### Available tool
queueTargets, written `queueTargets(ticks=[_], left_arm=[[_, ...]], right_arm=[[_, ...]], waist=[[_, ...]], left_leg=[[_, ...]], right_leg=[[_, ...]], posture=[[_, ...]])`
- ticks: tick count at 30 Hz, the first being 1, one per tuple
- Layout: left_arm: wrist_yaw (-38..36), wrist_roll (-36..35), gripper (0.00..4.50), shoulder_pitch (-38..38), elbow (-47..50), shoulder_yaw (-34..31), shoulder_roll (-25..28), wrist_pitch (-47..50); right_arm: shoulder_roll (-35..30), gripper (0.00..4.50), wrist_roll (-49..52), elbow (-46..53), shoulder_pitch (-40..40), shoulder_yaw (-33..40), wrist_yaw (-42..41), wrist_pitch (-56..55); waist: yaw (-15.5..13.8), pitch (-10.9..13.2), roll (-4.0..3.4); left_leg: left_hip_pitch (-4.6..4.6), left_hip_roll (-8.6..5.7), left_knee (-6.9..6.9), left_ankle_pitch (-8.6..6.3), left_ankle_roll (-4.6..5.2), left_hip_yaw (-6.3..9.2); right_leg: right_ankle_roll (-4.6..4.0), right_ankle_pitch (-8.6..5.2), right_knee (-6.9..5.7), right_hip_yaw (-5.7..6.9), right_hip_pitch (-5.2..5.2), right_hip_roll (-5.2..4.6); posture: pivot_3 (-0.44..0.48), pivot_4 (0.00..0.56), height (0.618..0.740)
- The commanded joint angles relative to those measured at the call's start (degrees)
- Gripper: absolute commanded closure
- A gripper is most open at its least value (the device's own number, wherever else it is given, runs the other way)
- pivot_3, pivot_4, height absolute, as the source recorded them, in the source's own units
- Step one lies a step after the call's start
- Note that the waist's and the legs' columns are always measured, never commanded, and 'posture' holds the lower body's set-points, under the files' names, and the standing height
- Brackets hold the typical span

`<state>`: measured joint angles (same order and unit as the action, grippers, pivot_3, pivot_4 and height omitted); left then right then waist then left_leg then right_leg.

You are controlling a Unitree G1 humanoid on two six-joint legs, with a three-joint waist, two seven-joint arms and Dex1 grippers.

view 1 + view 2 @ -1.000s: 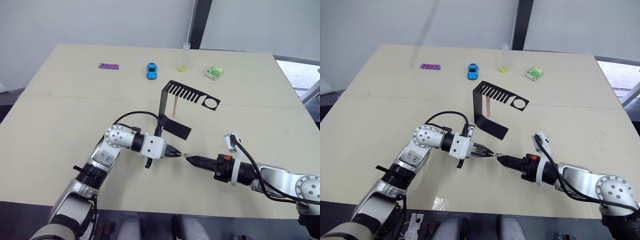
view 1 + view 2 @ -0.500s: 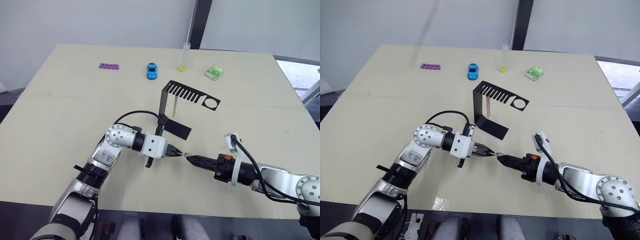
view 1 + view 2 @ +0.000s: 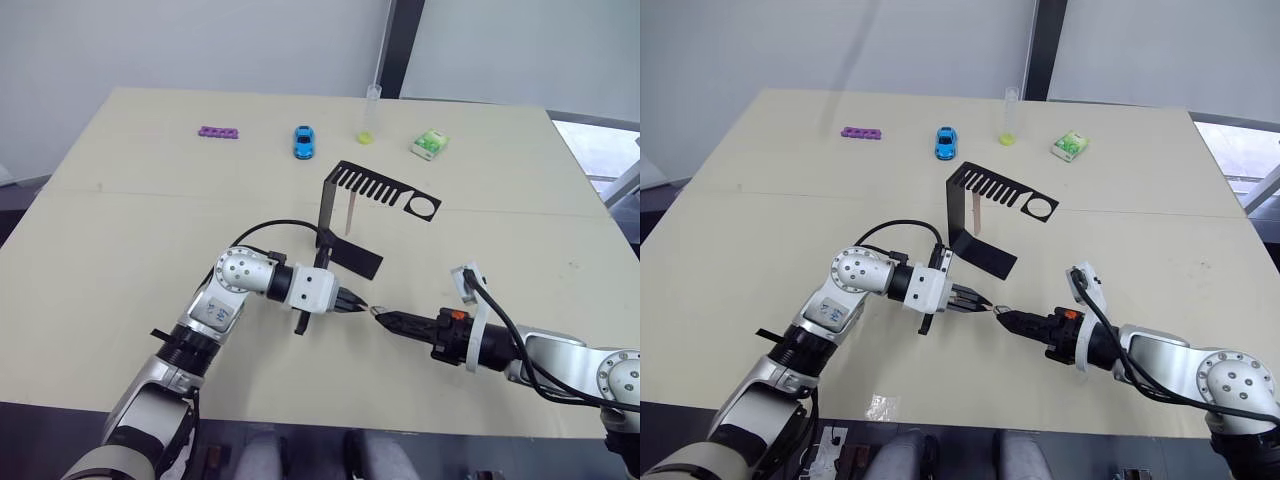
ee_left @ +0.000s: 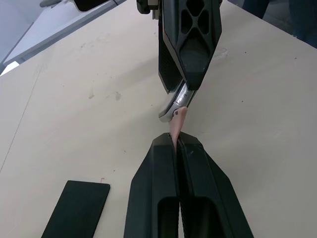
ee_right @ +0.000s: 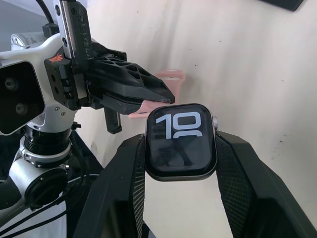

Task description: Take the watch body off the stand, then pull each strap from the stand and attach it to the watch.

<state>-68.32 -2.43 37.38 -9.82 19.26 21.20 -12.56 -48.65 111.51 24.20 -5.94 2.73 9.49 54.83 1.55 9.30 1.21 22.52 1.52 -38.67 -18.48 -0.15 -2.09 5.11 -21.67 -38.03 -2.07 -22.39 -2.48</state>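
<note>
Strap (image 4: 177,120) mostly hidden between left tool (image 4: 177,141) fingers

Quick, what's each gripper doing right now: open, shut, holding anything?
Left gripper: shut on a pink strap, its end at the watch body.
Right gripper: shut on the watch body, screen facing the wrist camera.

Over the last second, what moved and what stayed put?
The left hand, shut on a pink strap, barely moved. The right hand kept its grip on the watch body and barely moved. The stand with the other strap is unchanged.
</note>
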Motion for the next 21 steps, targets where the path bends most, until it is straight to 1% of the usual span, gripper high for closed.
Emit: queueTargets(ticks=[1, 21], left_arm=[[1.0, -0.9, 4.5, 1.5, 2.1, 1.0, -2.1, -0.5], [1.3, -0.3, 4.5, 2.1, 0.7, 1.3, -3.5, -0.8]], right_arm=[[0.2, 3.0, 1.5, 3.6, -0.3, -1.2, -2.6, 0.3], [0.1, 3.0, 1.5, 4.7, 0.0, -1.1, -3.1, -0.4]], waist=[[0.0, 0.0, 0.0], [0.0, 0.0, 0.0]], left_leg=[[0.0, 0.0, 0.0, 0.0, 0.0, 0.0], [0.0, 0.0, 0.0, 0.0, 0.0, 0.0]], right_leg=[[0.0, 0.0, 0.0, 0.0, 0.0, 0.0], [0.0, 0.0, 0.01, 0.0, 0.01, 0.0]], posture=[[0.0, 0.15, 0.74], [0.0, 0.15, 0.74]])
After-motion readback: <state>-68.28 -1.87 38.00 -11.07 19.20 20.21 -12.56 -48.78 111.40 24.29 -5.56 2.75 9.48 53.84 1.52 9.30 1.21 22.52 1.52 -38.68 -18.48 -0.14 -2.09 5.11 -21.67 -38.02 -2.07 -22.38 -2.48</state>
